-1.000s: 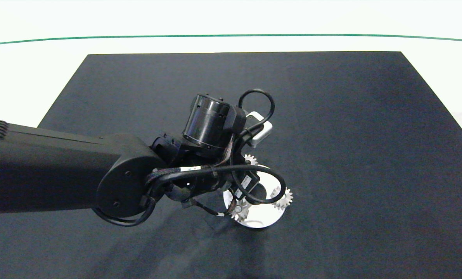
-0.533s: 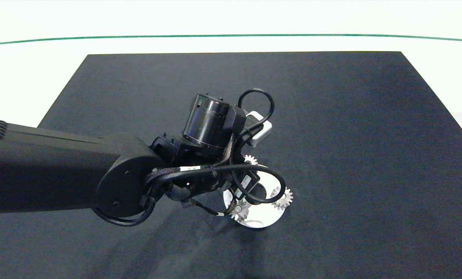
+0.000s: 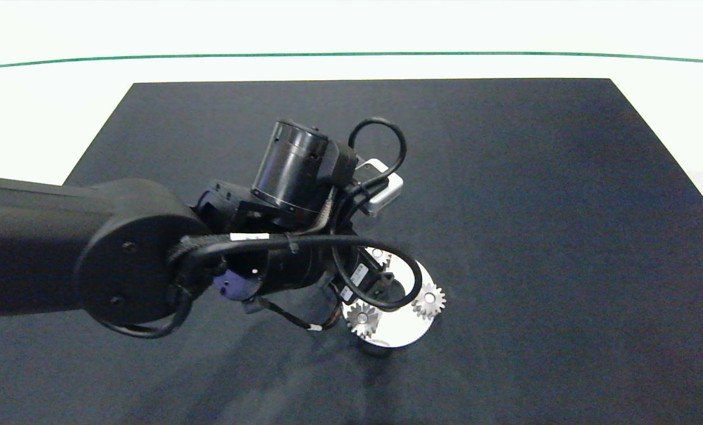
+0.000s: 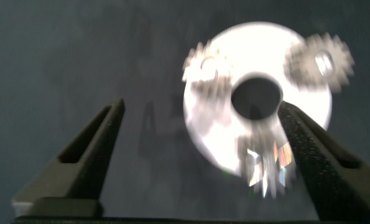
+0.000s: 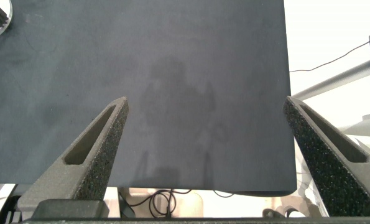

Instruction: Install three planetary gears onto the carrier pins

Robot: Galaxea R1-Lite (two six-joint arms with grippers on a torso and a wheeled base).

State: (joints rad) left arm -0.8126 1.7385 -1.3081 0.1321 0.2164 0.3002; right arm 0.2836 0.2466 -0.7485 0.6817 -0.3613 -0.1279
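Lower centre of the head frame: three planetary gears (image 3: 428, 301) sit on the white disc (image 3: 401, 330) — the left end effector (image 4: 203, 155) hovers above, fingers spread and empty. The right end effector (image 5: 206, 158) is also spread, over bare dark mat (image 5: 172, 81).

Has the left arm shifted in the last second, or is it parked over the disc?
Yes. The left arm has pulled back toward the left and the mat's far edge, uncovering more of the white disc. Its end effector is open and empty.
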